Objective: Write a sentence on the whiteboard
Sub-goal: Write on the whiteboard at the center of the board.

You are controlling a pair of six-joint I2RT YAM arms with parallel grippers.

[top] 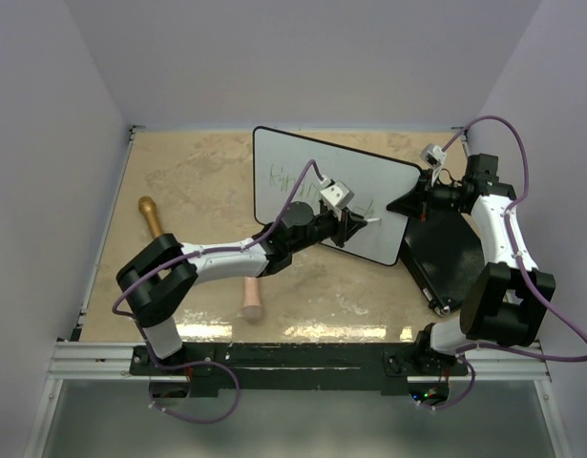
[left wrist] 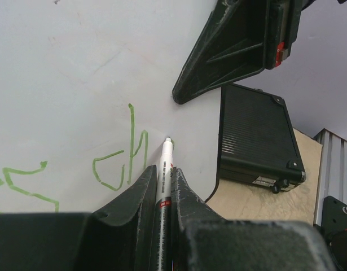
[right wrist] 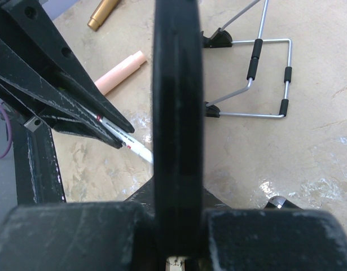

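**Asker:** What is lying on your tabletop [top: 198,181]?

**Me:** The whiteboard [top: 369,181] is taking up the middle, toward the far edge and reaching toward the right edge. It is tilting, not lying flat. A black case [top: 446,248] is sitting just beside it, along the right edge.

**Asker:** What are your claws doing?

**Me:** My right claw [top: 412,196] is clamping the whiteboard's right rim, with its jaws closed on it. My left claw [left wrist: 162,180] is reaching over the board's near right part. It is pinching a marker [left wrist: 165,161] tight between its fingers.

**Asker:** Is anything smaller lying about?

**Me:** A pink stick [top: 252,298] is lying toward the near edge, partly under my left arm. A gold stick [top: 150,215] is lying toward the left edge, well apart from the board.

**Asker:** And the writing?

**Me:** The sentence [left wrist: 119,161] is showing as thin green strokes in one line. The line is running from the board's far left part, behind my left claw, to the marker's tip. The marker's tip is touching the board just to the right of the last green stroke. The strokes are coming out too thin for me to be reading the words.
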